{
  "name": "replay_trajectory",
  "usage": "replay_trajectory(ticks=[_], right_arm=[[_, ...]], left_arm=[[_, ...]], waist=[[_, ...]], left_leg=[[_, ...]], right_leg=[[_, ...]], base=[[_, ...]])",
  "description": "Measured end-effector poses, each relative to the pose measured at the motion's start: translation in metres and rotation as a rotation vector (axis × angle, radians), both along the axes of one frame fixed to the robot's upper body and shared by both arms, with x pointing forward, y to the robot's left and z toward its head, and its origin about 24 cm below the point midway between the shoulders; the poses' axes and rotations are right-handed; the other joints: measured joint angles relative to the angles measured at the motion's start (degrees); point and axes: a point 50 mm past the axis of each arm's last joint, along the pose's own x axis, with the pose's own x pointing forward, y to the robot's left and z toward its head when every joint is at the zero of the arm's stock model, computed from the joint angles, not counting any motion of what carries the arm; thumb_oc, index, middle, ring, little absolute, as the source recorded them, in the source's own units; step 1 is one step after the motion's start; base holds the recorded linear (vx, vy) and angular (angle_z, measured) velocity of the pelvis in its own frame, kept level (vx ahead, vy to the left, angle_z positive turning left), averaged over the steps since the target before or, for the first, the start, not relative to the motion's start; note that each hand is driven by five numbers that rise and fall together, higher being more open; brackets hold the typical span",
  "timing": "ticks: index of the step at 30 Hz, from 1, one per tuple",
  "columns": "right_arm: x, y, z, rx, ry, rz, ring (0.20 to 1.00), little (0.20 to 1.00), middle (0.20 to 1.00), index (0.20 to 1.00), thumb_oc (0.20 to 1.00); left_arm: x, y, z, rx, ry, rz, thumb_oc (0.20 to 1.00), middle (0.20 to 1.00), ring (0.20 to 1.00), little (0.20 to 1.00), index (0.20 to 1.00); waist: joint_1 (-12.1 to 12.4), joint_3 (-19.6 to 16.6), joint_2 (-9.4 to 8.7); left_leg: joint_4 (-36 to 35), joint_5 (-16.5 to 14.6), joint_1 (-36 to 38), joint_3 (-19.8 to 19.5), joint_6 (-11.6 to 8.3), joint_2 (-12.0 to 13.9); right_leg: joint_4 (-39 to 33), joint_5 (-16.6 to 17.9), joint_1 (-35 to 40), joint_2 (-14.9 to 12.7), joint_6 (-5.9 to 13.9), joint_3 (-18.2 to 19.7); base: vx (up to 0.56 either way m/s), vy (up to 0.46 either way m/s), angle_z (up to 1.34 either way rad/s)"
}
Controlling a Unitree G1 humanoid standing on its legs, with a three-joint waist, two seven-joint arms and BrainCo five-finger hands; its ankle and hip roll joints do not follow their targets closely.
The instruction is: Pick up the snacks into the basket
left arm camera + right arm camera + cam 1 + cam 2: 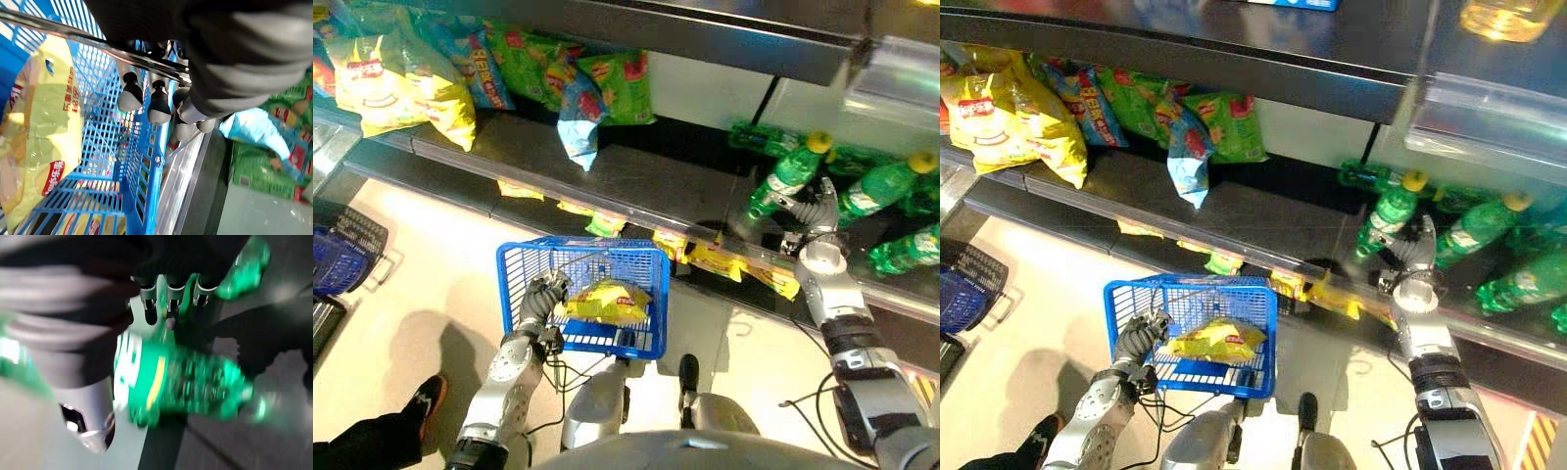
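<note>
The left hand (pixel 544 297) is seen curled round the thin metal handle (pixel 98 41) of the blue plastic basket (pixel 646 262), which is held in front of the shelf (pixel 646 186). One yellow snack bag (pixel 607 300) is lying inside the basket, on its bottom grid. The right hand (pixel 813 213) is reached up to the shelf among the green bottles (pixel 881 186) with yellow caps; one green bottle (pixel 181 382) is seen very close to its palm in the right wrist view (the picture is smeared there), and the fingers are still apart, not closed on it. More snacks are kept on the same shelf: a large yellow bag (pixel 396 78), green bags (pixel 612 83) and a light blue bag (pixel 579 122). A person's shoe (pixel 426 399) is seen on the floor at the left.
</note>
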Motion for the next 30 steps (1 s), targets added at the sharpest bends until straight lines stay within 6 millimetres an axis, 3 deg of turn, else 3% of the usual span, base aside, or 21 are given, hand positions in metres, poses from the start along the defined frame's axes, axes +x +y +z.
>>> replay_trajectory(ticks=[13, 21, 30], right_arm=[[0.002, 0.003, -0.009, -0.008, 0.056, 0.007, 1.000, 1.000, 1.000, 1.000, 1.000], [0.003, 0.001, -0.016, -0.005, 0.092, -0.004, 1.000, 1.000, 1.000, 1.000, 1.000], [0.021, 0.004, -0.012, 0.003, 0.127, -0.009, 1.000, 1.000, 1.000, 1.000, 1.000]], left_arm=[[-0.008, 0.005, -0.006, 0.013, 0.034, 0.028, 0.200, 0.200, 0.200, 0.200, 0.200], [-0.011, 0.006, -0.008, -0.004, 0.048, 0.053, 0.200, 0.200, 0.200, 0.200, 0.200], [-0.014, 0.006, -0.010, -0.007, 0.060, 0.053, 0.200, 0.200, 0.200, 0.200, 0.200]], waist=[[0.8, 0.2, -0.59], [1.1, 0.3, -2.07], [1.3, 0.3, -2.08]], left_leg=[[0.0, -0.1, 0.7, 0.8, 0.09, 0.4], [0.0, -0.1, 0.8, 1.1, 0.10, 0.6], [0.0, -0.1, 0.0, 1.1, 0.12, 0.6]], right_leg=[[0.0, 0.2, 0.4, 0.3, 0.17, 0.7], [0.0, 0.3, 0.3, 0.4, 0.15, 1.0], [0.0, 0.3, -0.5, 0.5, 0.24, 1.1]], base=[[0.00, 0.009, -0.04], [0.00, 0.000, 0.00], [-0.01, 0.000, 0.00]])
